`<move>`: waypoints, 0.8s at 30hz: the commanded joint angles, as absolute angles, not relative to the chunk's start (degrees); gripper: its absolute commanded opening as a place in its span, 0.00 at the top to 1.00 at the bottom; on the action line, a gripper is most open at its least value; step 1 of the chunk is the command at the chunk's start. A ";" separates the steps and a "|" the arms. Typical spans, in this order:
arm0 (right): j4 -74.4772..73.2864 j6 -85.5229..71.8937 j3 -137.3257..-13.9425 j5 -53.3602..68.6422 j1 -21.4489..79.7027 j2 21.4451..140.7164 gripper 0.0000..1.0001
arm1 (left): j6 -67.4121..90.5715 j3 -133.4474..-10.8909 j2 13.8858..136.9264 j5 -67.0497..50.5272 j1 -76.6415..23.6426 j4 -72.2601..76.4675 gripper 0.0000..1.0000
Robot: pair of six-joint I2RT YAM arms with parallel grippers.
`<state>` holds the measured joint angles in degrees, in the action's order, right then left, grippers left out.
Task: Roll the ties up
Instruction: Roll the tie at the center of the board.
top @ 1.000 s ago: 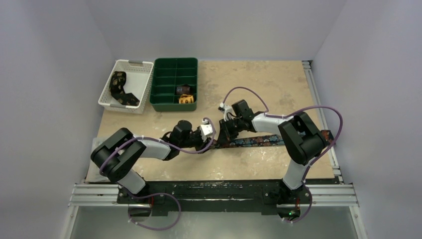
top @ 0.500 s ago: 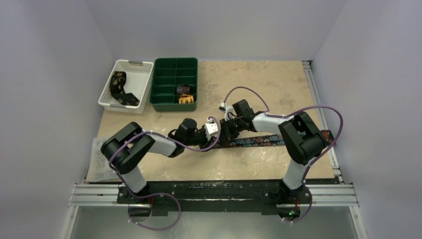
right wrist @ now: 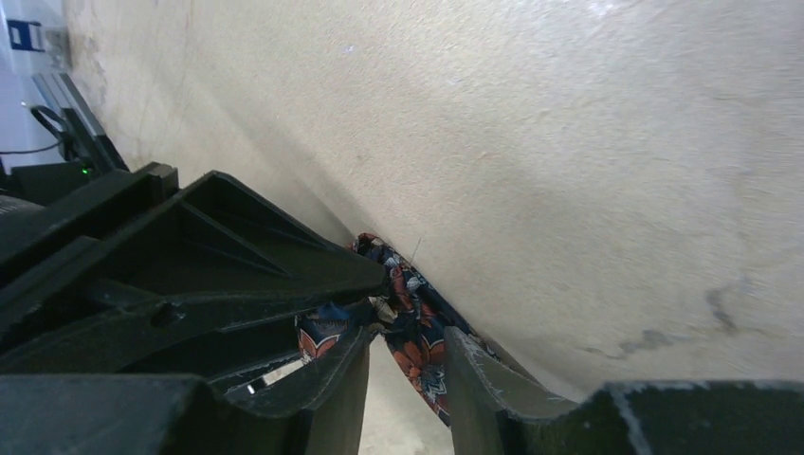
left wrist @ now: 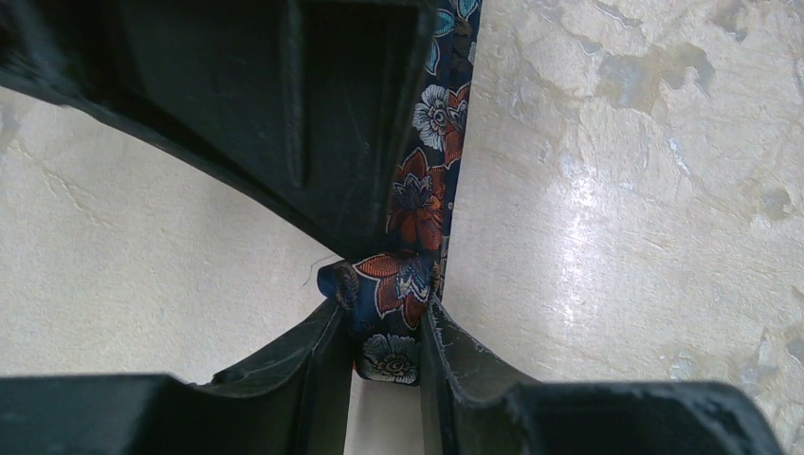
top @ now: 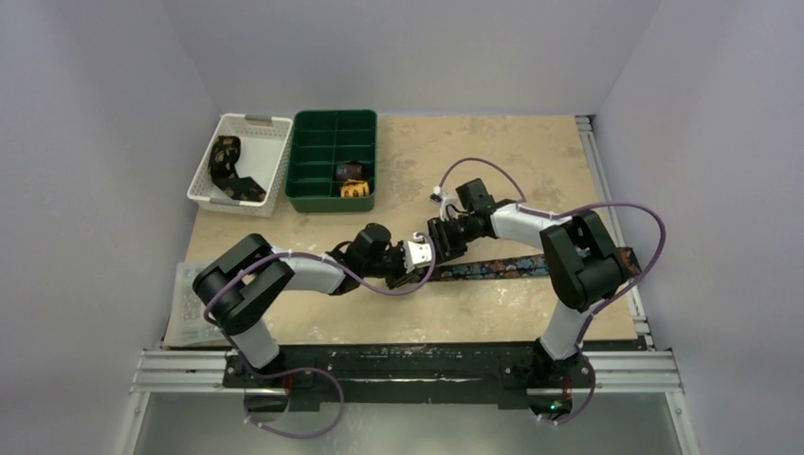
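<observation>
A dark navy tie (top: 502,266) with a flower print lies flat across the table, running right from both grippers. Its left end is folded into a small roll (left wrist: 391,313). My left gripper (left wrist: 384,320) is shut on that roll, with both fingers pressed against its sides. My right gripper (right wrist: 403,349) hovers right over the same end with its jaws apart, and the tie (right wrist: 417,332) passes loosely between its fingers. In the top view the left gripper (top: 420,259) and right gripper (top: 442,243) nearly touch.
A white basket (top: 270,156) at the back left holds a black-and-gold tie (top: 228,169). Beside it, a green divided tray (top: 313,152) holds two rolled ties (top: 352,180). Purple cables loop over both arms. The metal rail runs along the table's right edge.
The left arm has reached further right and its fingers have closed in on the tie's rolled end. The right gripper has opened and shifted slightly right.
</observation>
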<state>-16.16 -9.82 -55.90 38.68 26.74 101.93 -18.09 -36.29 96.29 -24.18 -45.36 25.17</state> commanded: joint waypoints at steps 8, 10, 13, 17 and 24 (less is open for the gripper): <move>-17.78 -14.47 -56.09 48.61 22.59 96.42 0.55 | -23.49 -37.29 100.14 -20.55 -48.27 12.72 0.73; -15.93 -15.99 -55.25 49.63 22.78 97.01 0.56 | -23.55 -37.75 100.57 -20.39 -48.34 12.13 0.72; -13.51 -17.88 -54.17 49.92 23.72 97.59 0.58 | -23.83 -37.97 100.81 -20.41 -48.44 11.70 0.72; -12.94 -18.12 -53.57 47.52 25.60 98.60 0.58 | -23.85 -38.01 100.84 -20.46 -48.59 11.67 0.71; -15.33 -14.68 -54.05 44.21 25.71 99.94 0.65 | -23.93 -38.10 100.97 -20.28 -48.60 11.67 0.71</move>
